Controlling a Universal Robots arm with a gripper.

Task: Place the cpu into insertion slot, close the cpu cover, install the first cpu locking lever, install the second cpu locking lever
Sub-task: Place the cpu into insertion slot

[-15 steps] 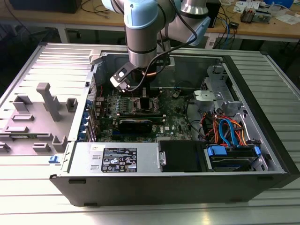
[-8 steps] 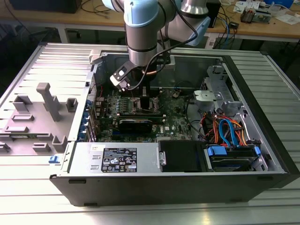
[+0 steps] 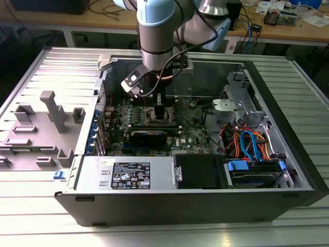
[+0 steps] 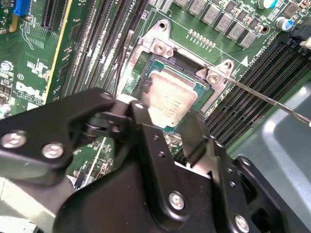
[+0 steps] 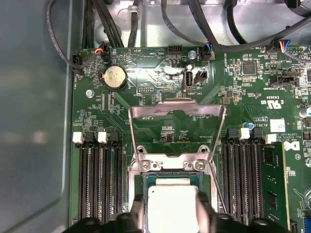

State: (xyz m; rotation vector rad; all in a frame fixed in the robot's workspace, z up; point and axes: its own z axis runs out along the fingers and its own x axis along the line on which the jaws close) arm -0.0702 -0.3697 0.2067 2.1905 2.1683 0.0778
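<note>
The claw (image 5: 171, 218) is closing around the chip, which is lying in the socket (image 5: 170, 165), perhaps seated already; the cover (image 5: 177, 103) is lying flipped open, and both locking levers (image 4: 272, 99) are waiting unlatched.

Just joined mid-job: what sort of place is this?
Likely an electronics lab: an open PC case on a ribbed metal table, cluttered benches behind, the gripper just over a cpu in the motherboard's socket.
</note>
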